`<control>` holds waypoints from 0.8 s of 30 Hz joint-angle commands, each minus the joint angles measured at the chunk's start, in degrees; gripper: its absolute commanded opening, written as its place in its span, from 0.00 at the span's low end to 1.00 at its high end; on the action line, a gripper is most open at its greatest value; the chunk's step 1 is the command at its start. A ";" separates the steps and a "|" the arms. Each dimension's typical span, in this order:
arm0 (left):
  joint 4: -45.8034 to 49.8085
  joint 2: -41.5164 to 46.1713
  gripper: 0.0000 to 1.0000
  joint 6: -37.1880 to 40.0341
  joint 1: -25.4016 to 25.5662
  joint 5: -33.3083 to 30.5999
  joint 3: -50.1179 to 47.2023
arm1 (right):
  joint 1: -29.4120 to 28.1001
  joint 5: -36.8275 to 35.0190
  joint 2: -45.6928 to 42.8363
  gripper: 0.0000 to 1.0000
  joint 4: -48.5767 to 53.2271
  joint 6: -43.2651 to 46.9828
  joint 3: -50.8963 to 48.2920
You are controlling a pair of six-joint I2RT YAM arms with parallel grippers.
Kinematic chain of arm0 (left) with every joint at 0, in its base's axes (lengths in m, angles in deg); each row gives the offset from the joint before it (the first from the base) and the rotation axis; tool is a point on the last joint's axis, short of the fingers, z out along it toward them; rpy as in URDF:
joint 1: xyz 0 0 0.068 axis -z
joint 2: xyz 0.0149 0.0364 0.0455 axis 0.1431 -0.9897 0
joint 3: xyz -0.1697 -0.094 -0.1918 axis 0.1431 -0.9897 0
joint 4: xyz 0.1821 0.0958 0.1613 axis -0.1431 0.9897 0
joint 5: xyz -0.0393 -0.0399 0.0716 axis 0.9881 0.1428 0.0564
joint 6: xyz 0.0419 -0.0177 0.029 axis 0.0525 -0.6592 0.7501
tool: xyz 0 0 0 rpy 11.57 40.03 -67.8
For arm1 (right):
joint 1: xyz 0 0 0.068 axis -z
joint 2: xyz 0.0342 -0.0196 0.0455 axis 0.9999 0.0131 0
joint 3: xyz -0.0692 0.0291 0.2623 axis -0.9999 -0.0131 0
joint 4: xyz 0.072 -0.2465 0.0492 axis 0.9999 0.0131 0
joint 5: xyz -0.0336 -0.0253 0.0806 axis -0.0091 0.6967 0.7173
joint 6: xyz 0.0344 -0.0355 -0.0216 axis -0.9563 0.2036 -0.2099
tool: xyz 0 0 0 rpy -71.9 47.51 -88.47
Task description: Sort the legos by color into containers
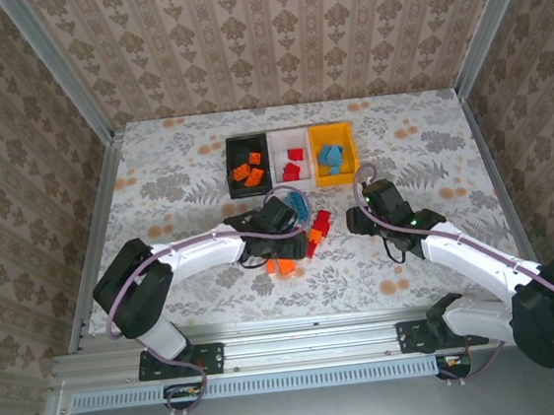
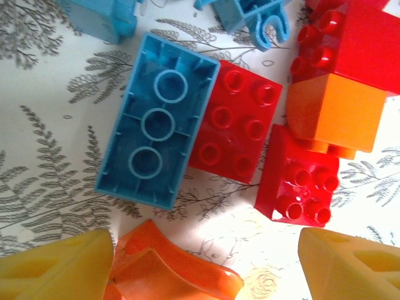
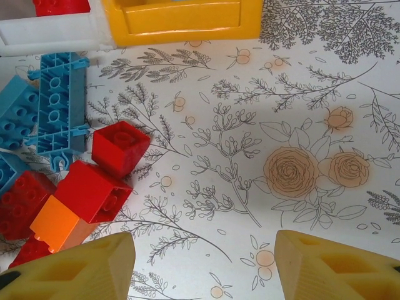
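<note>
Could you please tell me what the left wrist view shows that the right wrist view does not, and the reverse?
Left wrist view: an upturned light blue brick beside a six-stud red brick, and a curved orange piece between the open left gripper fingers. Right wrist view: the yellow bin and white bin, with bare table under the open right gripper. Both: an orange brick wedged among red bricks.
</note>
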 commanded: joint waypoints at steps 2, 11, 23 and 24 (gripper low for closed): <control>-2.85 -0.58 0.80 -1.35 3.15 3.55 0.08 | 0.00 -0.86 -0.46 0.62 -0.91 -0.61 -0.56; 0.76 -0.05 0.85 -0.99 6.21 1.16 2.96 | 0.00 -1.54 -2.12 0.62 -0.02 -0.48 -0.93; 10.48 -4.04 0.72 -3.73 9.12 -4.26 7.26 | 0.00 -1.65 -1.86 0.62 -0.54 -0.34 -0.80; 11.41 -4.54 0.71 -4.37 9.47 -5.04 7.70 | 0.00 -1.64 -1.96 0.62 -0.53 -0.18 -0.67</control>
